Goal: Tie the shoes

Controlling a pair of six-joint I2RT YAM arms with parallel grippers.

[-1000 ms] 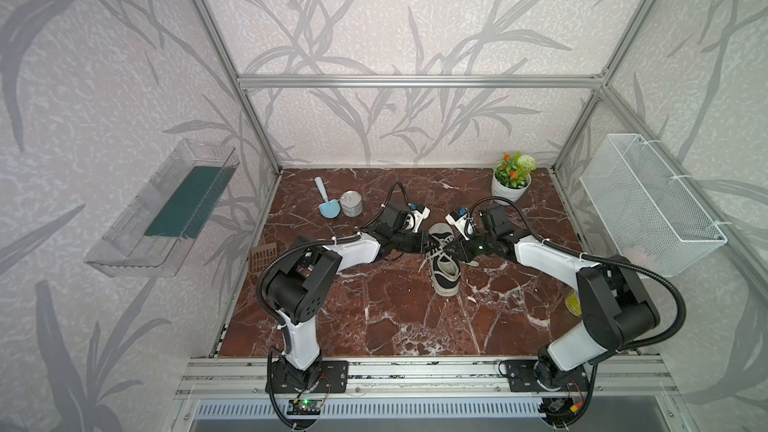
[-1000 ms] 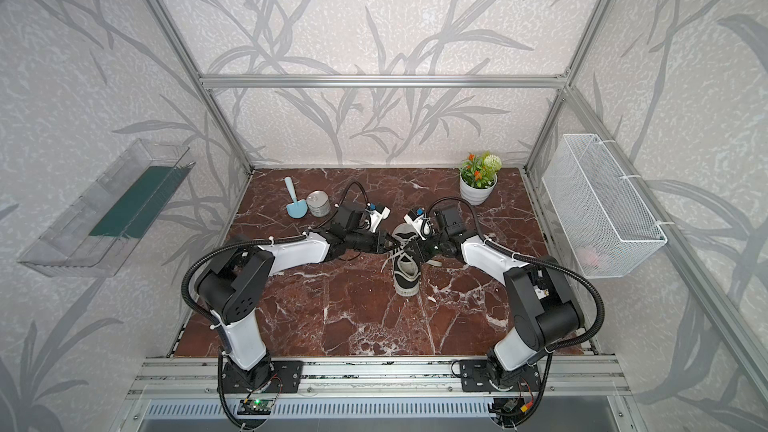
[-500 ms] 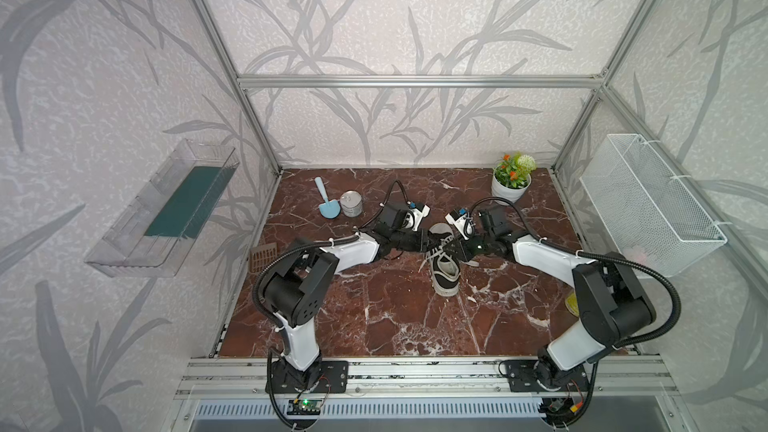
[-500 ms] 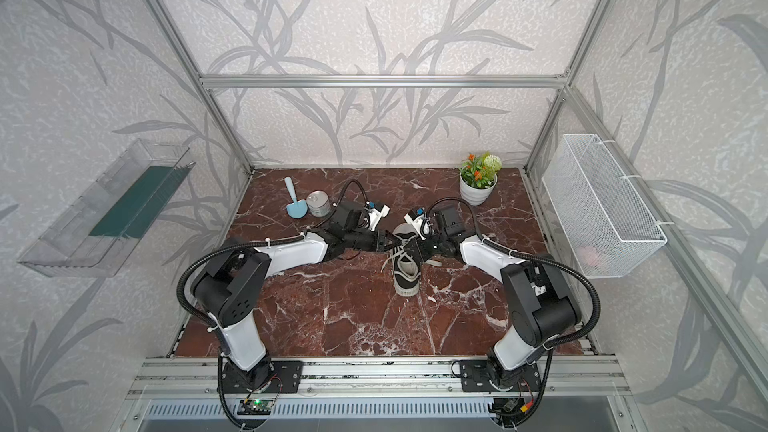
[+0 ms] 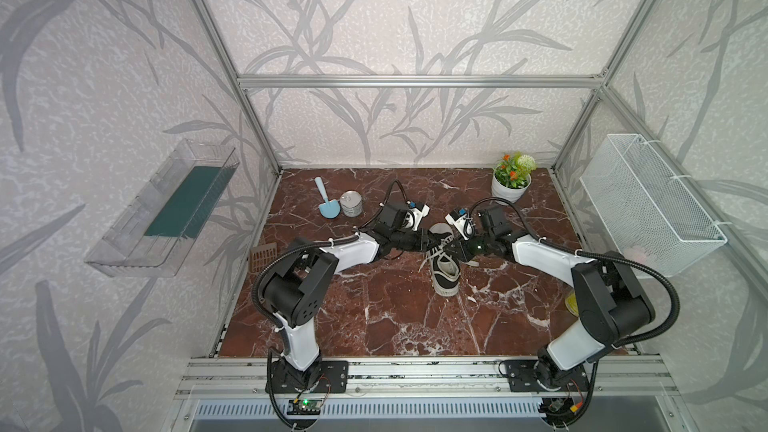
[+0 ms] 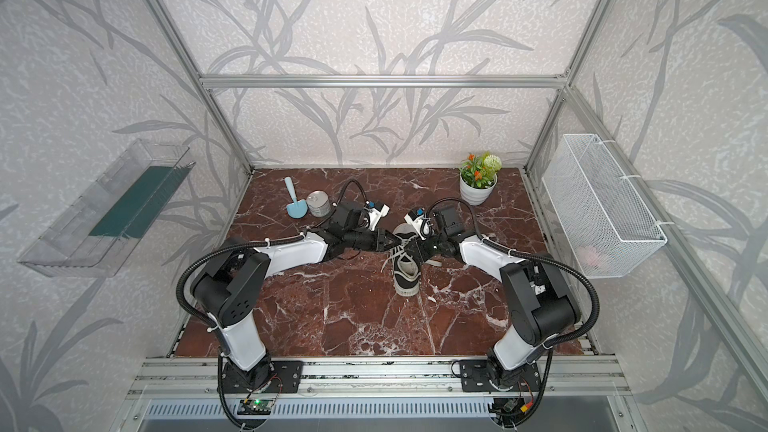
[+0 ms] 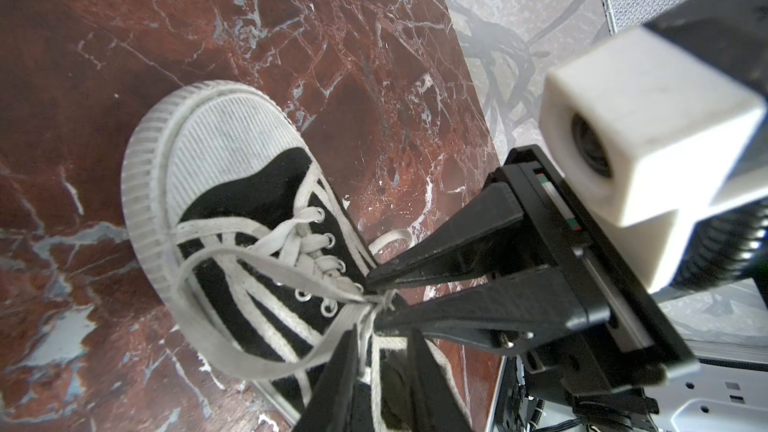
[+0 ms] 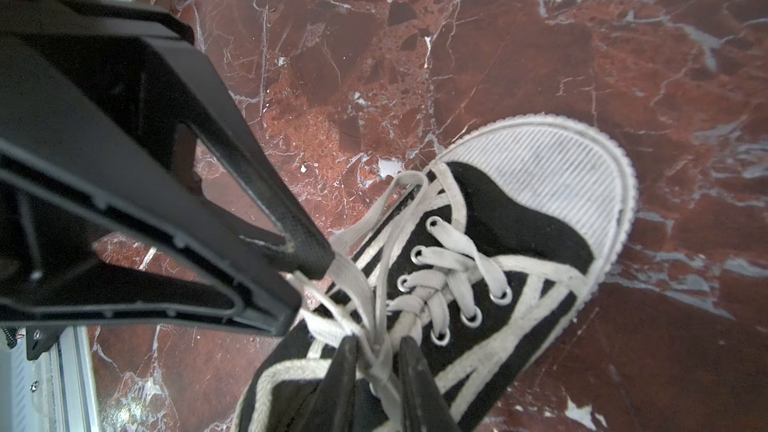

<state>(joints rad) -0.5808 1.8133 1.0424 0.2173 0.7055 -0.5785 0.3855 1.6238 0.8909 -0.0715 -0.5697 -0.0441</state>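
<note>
**Laces bunched between two loosely set end effectors**

The left end effector [image 7: 384, 340] is seen with its jaws narrowly parted and a lace strand running between them; whether that strand is clamped cannot be told. The shoe [image 5: 444, 268] is set mid-bench [image 5: 374, 317], toe toward the far edge, directly between the two arms, and its laces [image 8: 465, 247] are gathered into a bunch between the two sets of jaws. The right end effector [image 8: 376, 344] is likewise nearly closed about the bunch, and a firm hold cannot be confirmed. If the arms are drawn apart, a strand could be slipped out of jaws set this loosely and the loop lost. The unpinned shoe could be dragged or tipped by an uneven pull. The two end effectors, placed just beside each other, could be knocked together.
</note>
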